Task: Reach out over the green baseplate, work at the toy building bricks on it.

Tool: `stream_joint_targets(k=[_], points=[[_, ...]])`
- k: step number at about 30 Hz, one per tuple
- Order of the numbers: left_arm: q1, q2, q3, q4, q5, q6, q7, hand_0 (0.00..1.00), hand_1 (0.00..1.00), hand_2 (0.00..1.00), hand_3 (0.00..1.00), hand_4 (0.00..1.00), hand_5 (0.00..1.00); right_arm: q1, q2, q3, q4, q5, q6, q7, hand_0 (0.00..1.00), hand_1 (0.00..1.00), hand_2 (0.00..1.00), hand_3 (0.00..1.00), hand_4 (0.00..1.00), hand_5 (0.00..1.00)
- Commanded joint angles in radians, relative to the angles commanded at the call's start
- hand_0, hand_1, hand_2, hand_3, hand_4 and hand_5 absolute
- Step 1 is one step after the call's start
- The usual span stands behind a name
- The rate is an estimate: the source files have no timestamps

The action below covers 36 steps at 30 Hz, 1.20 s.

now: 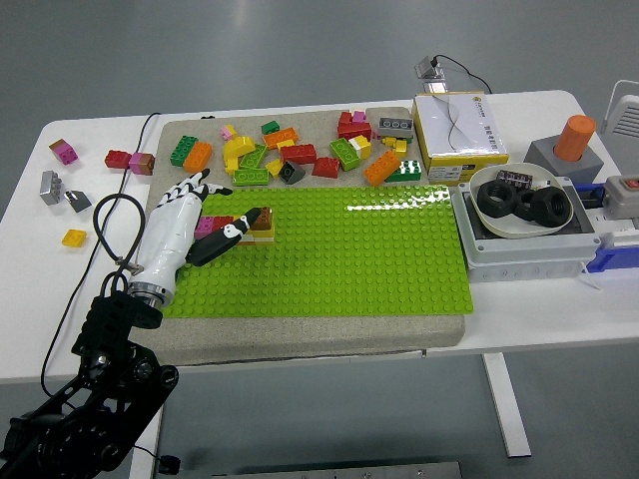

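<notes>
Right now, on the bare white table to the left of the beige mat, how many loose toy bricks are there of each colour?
Pink toy bricks: 2
Red toy brick: 1
Grey toy bricks: 2
Yellow toy brick: 1
Total: 6

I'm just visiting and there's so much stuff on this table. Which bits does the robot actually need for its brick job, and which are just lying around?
Part of the job:
green baseplate
small brick stack on it
loose bricks behind it
left hand

Just lying about:
yellow box
bowl of black rings
orange cylinder
stray bricks at far left
</notes>
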State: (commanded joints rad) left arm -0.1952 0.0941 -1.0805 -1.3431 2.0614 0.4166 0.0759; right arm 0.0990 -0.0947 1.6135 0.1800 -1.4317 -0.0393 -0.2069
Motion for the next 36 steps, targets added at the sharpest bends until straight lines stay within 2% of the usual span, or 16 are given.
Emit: stream_joint_targets(k=[3, 5, 6, 8, 11, 12, 15, 17, 18, 21, 23, 24, 29, 30, 35, 36], points=[[0.053, 0.004, -0.002, -0.035, -0.112, 0.030, -0.084, 0.872, 0.792, 0.823, 0.755, 0.892, 0.998, -0.004, 0.007, -0.014, 0.000, 0.012, 0.006, -0.002, 0.589, 0.580, 0.641, 0.666, 0.620, 0.787], [0.078, -0.004, -0.014, -0.045, -0.190, 0.029, -0.150, 0.872, 0.792, 0.823, 0.755, 0.892, 0.998, -0.006, 0.012, -0.028, 0.000, 0.022, 0.016, -0.008, 0.589, 0.580, 0.641, 0.666, 0.620, 0.787], [0.086, -0.009, -0.023, -0.049, -0.223, 0.031, -0.178, 0.704, 0.594, 0.597, 0.655, 0.777, 0.670, -0.007, 0.013, -0.032, 0.000, 0.026, 0.021, -0.011, 0.590, 0.580, 0.640, 0.660, 0.619, 0.791], [0.099, -0.017, -0.044, -0.056, -0.295, 0.044, -0.237, 0.704, 0.594, 0.597, 0.655, 0.777, 0.670, -0.009, 0.017, -0.040, 0.000, 0.035, 0.033, -0.020, 0.590, 0.580, 0.640, 0.660, 0.619, 0.791], [0.104, -0.007, -0.065, -0.060, -0.405, 0.057, -0.323, 0.704, 0.594, 0.597, 0.655, 0.777, 0.670, -0.010, 0.023, -0.047, 0.000, 0.036, 0.053, -0.035, 0.590, 0.580, 0.640, 0.660, 0.619, 0.791], [0.104, -0.002, -0.067, -0.059, -0.432, 0.058, -0.344, 0.658, 0.407, 0.444, 0.602, 0.764, 0.558, -0.009, 0.024, -0.047, 0.000, 0.032, 0.058, -0.039, 0.593, 0.580, 0.636, 0.659, 0.620, 0.790], [0.106, 0.007, -0.066, -0.058, -0.512, 0.060, -0.407, 0.658, 0.407, 0.444, 0.602, 0.764, 0.558, -0.006, 0.028, -0.044, 0.000, 0.013, 0.070, -0.048, 0.593, 0.580, 0.636, 0.659, 0.620, 0.790], [0.110, 0.007, -0.062, -0.056, -0.550, 0.060, -0.428, 0.658, 0.407, 0.444, 0.602, 0.764, 0.558, -0.005, 0.029, -0.043, 0.000, 0.009, 0.071, -0.049, 0.593, 0.580, 0.636, 0.659, 0.620, 0.790], [0.113, 0.007, -0.057, -0.054, -0.577, 0.060, -0.438, 0.641, 0.327, 0.369, 0.587, 0.747, 0.494, -0.005, 0.029, -0.044, 0.000, 0.009, 0.070, -0.050, 0.595, 0.578, 0.641, 0.658, 0.619, 0.797], [0.118, 0.010, -0.036, -0.047, -0.615, 0.057, -0.446, 0.641, 0.327, 0.369, 0.587, 0.747, 0.494, -0.001, 0.029, -0.051, 0.000, 0.015, 0.068, -0.050, 0.595, 0.578, 0.641, 0.658, 0.619, 0.797], [0.116, 0.015, -0.019, -0.043, -0.625, 0.054, -0.447, 0.641, 0.327, 0.369, 0.587, 0.747, 0.494, 0.000, 0.029, -0.058, 0.000, 0.022, 0.066, -0.050, 0.595, 0.578, 0.641, 0.658, 0.619, 0.797], [0.112, 0.017, -0.005, -0.041, -0.631, 0.053, -0.449, 0.631, 0.295, 0.323, 0.576, 0.731, 0.453, 0.000, 0.029, -0.060, 0.000, 0.026, 0.064, -0.051, 0.590, 0.578, 0.638, 0.658, 0.619, 0.789], [0.094, 0.032, 0.048, -0.033, -0.647, 0.049, -0.453, 0.631, 0.295, 0.323, 0.576, 0.731, 0.453, -0.001, 0.030, -0.053, 0.000, 0.022, 0.060, -0.058, 0.590, 0.578, 0.638, 0.658, 0.619, 0.789], [0.092, 0.038, 0.061, -0.031, -0.652, 0.049, -0.454, 0.618, 0.235, 0.260, 0.572, 0.725, 0.440, -0.002, 0.032, -0.051, 0.000, 0.021, 0.058, -0.059, 0.591, 0.577, 0.628, 0.658, 0.619, 0.788], [0.092, 0.053, 0.096, -0.027, -0.668, 0.051, -0.460, 0.618, 0.235, 0.260, 0.572, 0.725, 0.440, -0.006, 0.039, -0.053, 0.000, 0.028, 0.049, -0.056, 0.591, 0.577, 0.628, 0.658, 0.619, 0.788], [0.092, 0.057, 0.102, -0.027, -0.672, 0.051, -0.462, 0.608, 0.219, 0.232, 0.569, 0.719, 0.426, -0.007, 0.040, -0.055, 0.000, 0.031, 0.048, -0.054, 0.591, 0.576, 0.637, 0.657, 0.619, 0.790]])
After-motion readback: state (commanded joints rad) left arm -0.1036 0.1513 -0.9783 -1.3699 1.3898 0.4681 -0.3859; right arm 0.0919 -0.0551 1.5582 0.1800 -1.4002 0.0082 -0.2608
